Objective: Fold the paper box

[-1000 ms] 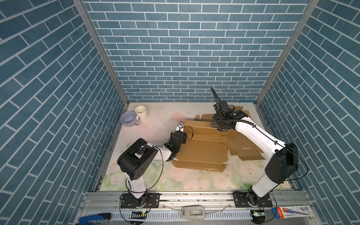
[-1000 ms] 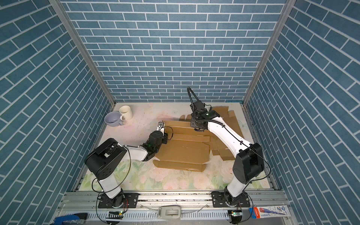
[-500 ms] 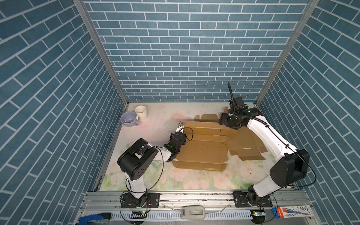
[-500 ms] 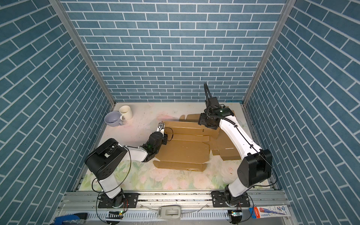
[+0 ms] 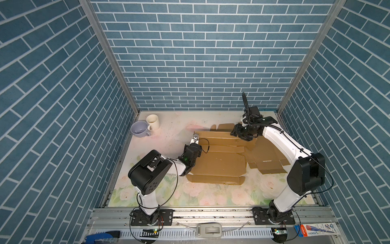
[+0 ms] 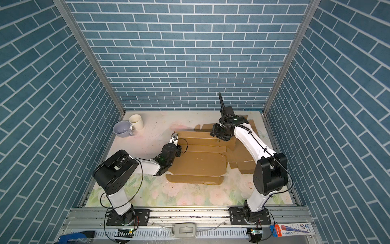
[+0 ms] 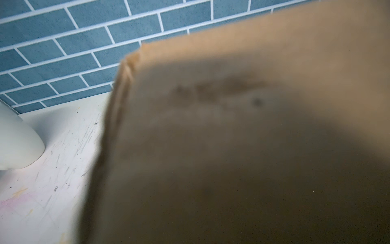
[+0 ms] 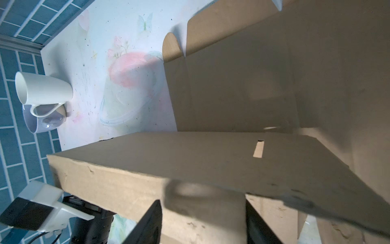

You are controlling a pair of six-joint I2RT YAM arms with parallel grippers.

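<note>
While low and outstretched, left arm (image 5: 176, 166) beside the paper box (image 5: 219, 166).

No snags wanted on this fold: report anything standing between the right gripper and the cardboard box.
Nothing visible does. The right gripper is open at the far panel of the cardboard box, bare cardboard ahead of its fingers. The white mug and purple cup stand away in the far left corner; another cardboard sheet lies beside the box.
</note>
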